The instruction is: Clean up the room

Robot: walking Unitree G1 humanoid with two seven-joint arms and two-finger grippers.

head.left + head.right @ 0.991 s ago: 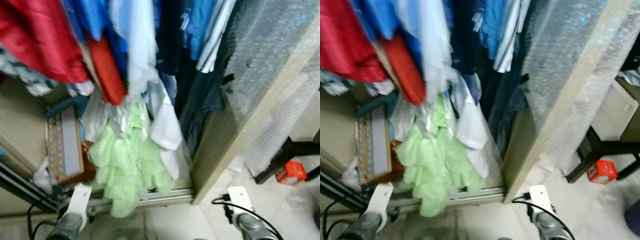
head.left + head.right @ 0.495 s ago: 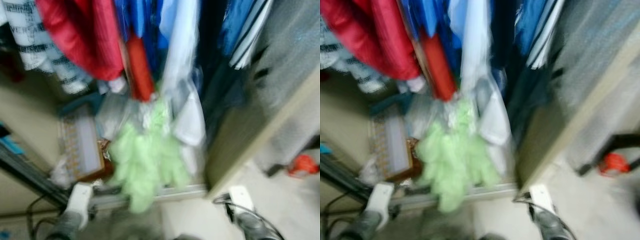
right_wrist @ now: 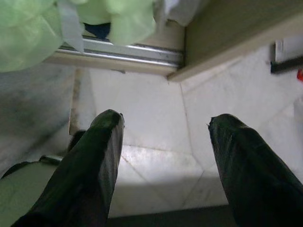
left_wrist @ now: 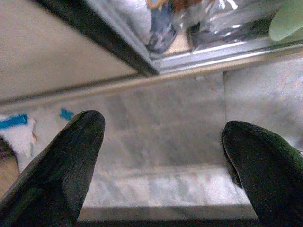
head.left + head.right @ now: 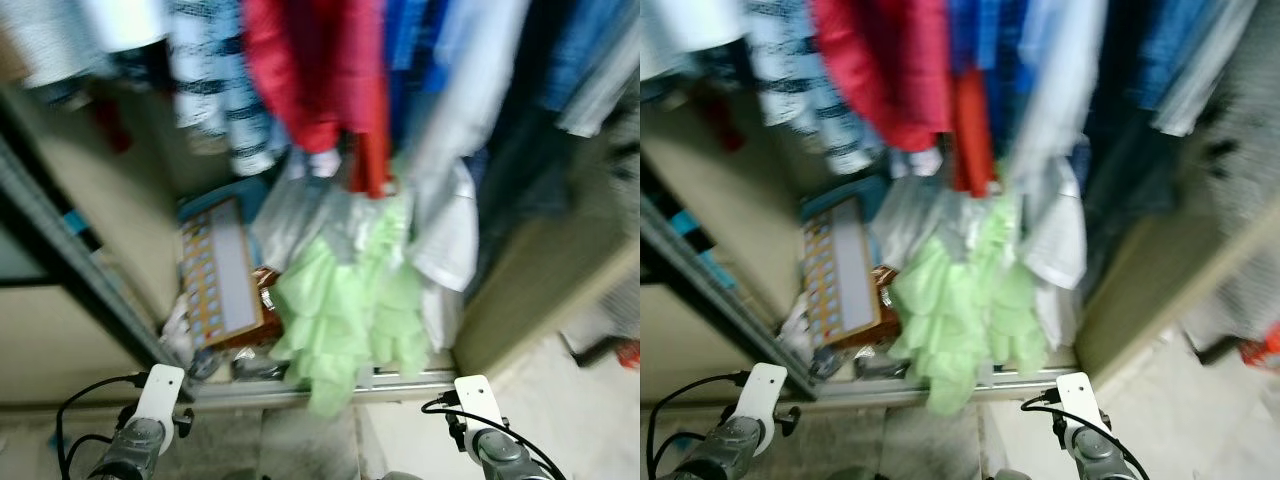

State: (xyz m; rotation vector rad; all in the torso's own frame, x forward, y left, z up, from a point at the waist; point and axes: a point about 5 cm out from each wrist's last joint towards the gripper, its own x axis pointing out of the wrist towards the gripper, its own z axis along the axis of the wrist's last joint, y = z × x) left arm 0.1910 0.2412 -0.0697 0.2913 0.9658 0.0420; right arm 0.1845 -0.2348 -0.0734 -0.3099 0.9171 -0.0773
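A pale green garment (image 5: 350, 310) spills from the bottom of an open wardrobe and hangs over its metal sliding track (image 5: 400, 380). Above it hang red (image 5: 320, 70), blue, white and striped clothes. My left gripper (image 4: 163, 125) is open and empty, low over the marble floor in front of the track. My right gripper (image 3: 165, 118) is also open and empty, above the floor tiles, with the green garment (image 3: 28, 38) just beyond its fingers. Both silver wrists, left (image 5: 150, 410) and right (image 5: 480, 420), sit at the lower edge of the eye views. The picture is blurred.
A flat box with a coloured grid (image 5: 220, 280) leans inside the wardrobe beside clear plastic bags (image 4: 222, 19). A dark sliding-door frame (image 5: 70, 250) runs along the left, the wardrobe's wooden side panel (image 5: 520, 300) stands on the right, and a red item (image 5: 630, 352) lies beyond it.
The camera has swung to the left, so the wardrobe's contents sit further right in the picture and the dark door frame has come into view. Both arms stay low.
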